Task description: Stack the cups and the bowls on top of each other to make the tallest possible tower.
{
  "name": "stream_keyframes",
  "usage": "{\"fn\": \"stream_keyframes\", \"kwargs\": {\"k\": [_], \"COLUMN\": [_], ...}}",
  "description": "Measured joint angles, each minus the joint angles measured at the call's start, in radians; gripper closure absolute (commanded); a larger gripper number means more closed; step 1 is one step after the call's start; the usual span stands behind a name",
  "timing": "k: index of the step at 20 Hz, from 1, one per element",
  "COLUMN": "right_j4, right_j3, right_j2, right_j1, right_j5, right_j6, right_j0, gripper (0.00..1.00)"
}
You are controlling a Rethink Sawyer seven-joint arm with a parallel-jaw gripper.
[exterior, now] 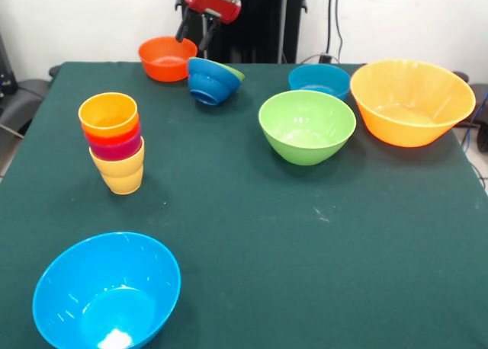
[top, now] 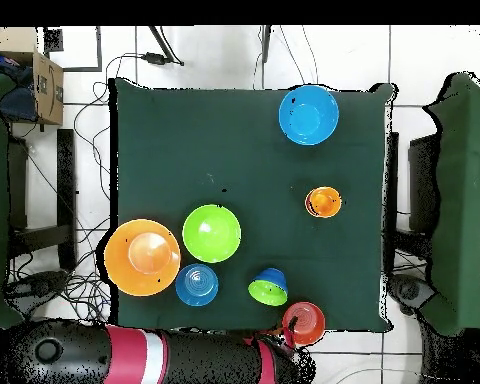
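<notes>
My gripper point(exterior: 194, 36) hangs at the far edge of the table, fingers spread and empty, just above and between the orange-red bowl point(exterior: 167, 58) and the tipped dark blue bowl point(exterior: 210, 83).

So here's where I stand: the four cups point(exterior: 114, 141) are already nested into a short tower at the left, yellow at the bottom, orange-yellow on top, and no bowl is on it yet. The dark blue bowl lies tilted with a small green one point(top: 268, 292) tucked in it. The light green bowl point(exterior: 306, 126), the teal bowl point(exterior: 319, 80) and the big orange-yellow bowl point(exterior: 412, 101) sit to the right; the light blue bowl point(exterior: 107, 289) is nearest, well apart from the rest. I reckon I'm picking a bowl now, probably the orange-red one: drop onto its rim, pinch the wall, then carry it to the cups.
</notes>
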State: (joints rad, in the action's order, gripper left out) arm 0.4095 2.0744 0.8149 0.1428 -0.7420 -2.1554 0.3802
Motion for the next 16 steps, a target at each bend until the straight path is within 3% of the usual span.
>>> {"fn": "stream_keyframes", "kwargs": {"k": [8,16], "right_j4": [-0.003,-0.067], "right_j3": [-0.001,-0.004], "right_j2": [-0.032,-0.034], "right_j1": [0.011,0.034], "right_j5": [-0.002,-0.062], "right_j6": [0.0,0.0], "right_j0": [0.009,0.01], "gripper": [0.0,0.0]}}
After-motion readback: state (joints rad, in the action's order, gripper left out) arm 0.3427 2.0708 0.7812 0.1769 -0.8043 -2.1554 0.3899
